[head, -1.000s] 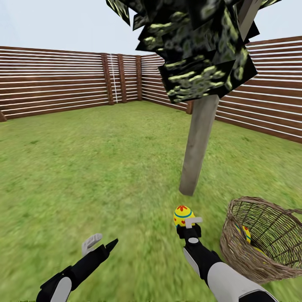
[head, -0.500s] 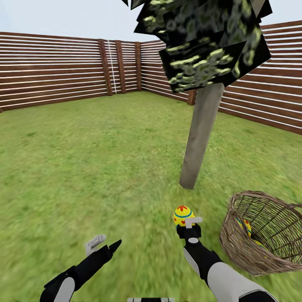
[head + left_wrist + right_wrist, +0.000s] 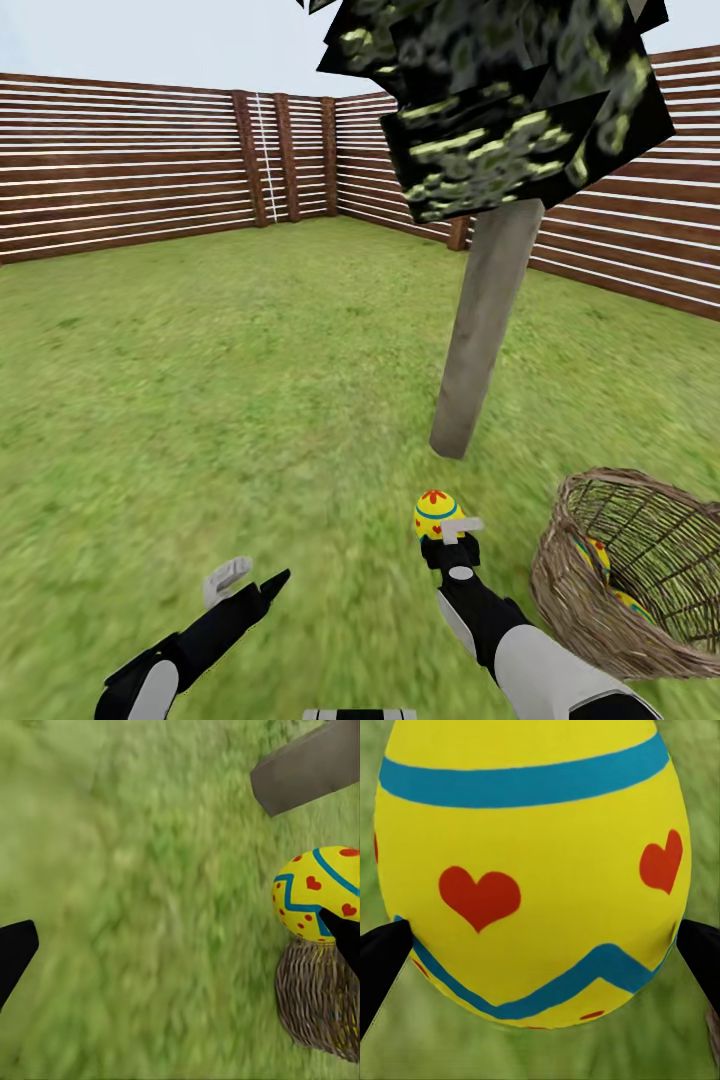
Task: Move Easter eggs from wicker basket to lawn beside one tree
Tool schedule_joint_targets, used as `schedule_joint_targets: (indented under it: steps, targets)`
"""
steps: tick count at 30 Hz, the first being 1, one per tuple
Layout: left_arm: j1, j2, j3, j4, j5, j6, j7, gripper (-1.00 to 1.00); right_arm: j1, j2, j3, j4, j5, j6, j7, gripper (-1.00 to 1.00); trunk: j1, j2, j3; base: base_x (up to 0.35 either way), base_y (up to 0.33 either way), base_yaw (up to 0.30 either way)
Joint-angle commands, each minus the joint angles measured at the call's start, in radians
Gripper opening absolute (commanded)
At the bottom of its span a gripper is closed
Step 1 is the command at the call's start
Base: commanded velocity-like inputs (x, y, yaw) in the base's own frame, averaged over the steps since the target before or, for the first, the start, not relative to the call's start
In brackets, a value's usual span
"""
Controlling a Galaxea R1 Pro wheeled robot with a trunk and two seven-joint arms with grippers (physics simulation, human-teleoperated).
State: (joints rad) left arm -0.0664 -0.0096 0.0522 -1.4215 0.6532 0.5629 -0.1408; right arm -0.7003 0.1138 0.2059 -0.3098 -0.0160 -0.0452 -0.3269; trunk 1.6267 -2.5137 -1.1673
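Head view shows the right gripper (image 3: 446,530) at lower centre, clamped on an egg (image 3: 436,514) above the lawn (image 3: 200,400), below the tree (image 3: 485,330). The left gripper (image 3: 245,583) stands spread and empty at lower left. Since half a second ago, the basket (image 3: 570,600) sits slightly lower in the frame; the arms have not moved.

Brown slatted fence (image 3: 130,170) under pale sky (image 3: 150,40).
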Motion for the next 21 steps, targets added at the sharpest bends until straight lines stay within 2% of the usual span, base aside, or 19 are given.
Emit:
schedule_joint_targets:
  steps: [1, 6, 10, 21]
  targets:
    - [0.0, -0.001, 0.003, 0.0, 0.003, 0.008, -0.003, 1.0, -0.001, 0.0, 0.006, 0.001, -0.002, -0.002, -0.004, -1.0, 0.0, 0.0, -0.001, 0.287, 0.0, 0.0]
    - [0.0, -0.001, -0.002, -0.001, 0.003, 0.009, -0.003, 1.0, -0.001, 0.0, 0.006, 0.0, -0.002, -0.002, -0.004, -1.0, 0.0, 0.0, -0.001, 0.149, 0.0, 0.0]
    - [-0.001, 0.0, -0.043, -0.009, 0.003, 0.01, 0.001, 1.0, -0.001, 0.0, 0.006, 0.0, -0.002, -0.002, -0.004, -1.0, 0.0, 0.0, -0.001, 0.011, 0.0, 0.0]
    - [0.0, 0.0, -0.051, -0.014, 0.002, 0.01, 0.007, 1.0, -0.001, 0.0, 0.006, 0.0, -0.002, -0.002, -0.004, -1.0, 0.005, -0.003, -0.043, 0.0, 0.0, 0.0]
